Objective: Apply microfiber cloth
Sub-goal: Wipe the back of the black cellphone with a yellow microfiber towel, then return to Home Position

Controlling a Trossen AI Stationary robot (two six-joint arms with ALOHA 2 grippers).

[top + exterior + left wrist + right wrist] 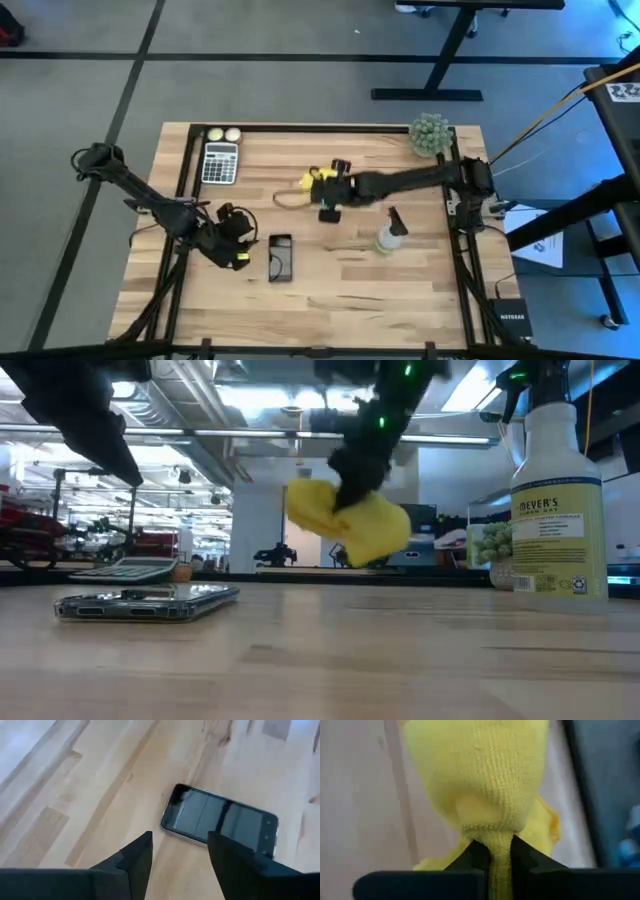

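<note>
Carefully: your right hand [492, 851] pinches only a thin fold of the microfiber cloth [350, 520] above mid-table, so a quick swing could shake it loose.

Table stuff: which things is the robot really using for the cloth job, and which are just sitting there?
Using:
microfiber cloth, pinched and lifted by the right gripper
smartphone, flat on the table, left gripper open beside it

Just sitting:
calculator
spray bottle
two pale balls
green plant
</note>
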